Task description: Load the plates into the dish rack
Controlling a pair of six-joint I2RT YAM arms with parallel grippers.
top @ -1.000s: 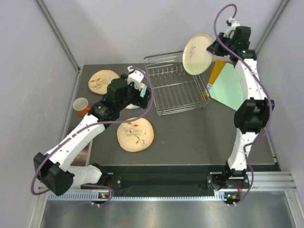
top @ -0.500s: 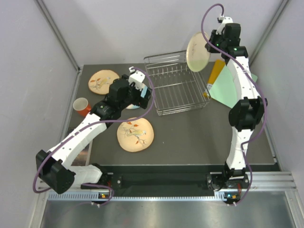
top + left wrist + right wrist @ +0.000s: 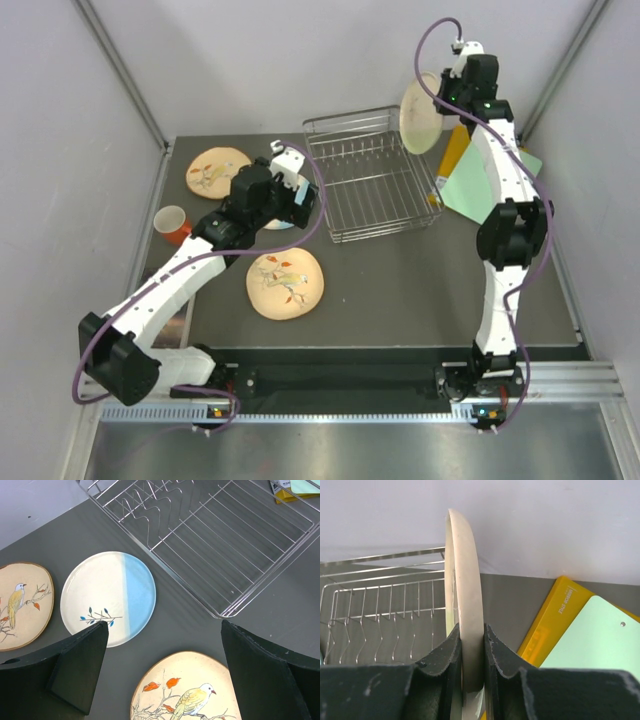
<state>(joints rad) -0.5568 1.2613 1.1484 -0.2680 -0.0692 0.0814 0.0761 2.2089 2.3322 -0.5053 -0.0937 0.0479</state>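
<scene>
Right gripper (image 3: 471,642) grips the cream plate (image 3: 465,580) by its rim, holding it upright on edge above the far right corner of the dish rack (image 3: 350,117). Left gripper (image 3: 164,645) hangs spread wide, holding nothing, over the white-and-blue plate (image 3: 107,597). A near tan plate (image 3: 286,284) and a far tan plate (image 3: 217,172) lie flat left of the rack.

open dish rack (image 3: 381,231) floor, tines (image 3: 350,152) at far side, boards (image 3: 485,185) just right

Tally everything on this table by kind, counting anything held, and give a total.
Plates: 4 (far tan plate, near tan plate, white-and-blue plate, cream plate in right claw)
Dish rack: 1
Red cup: 1
Boards: 2 (green board, yellow board)
Total: 8
</scene>
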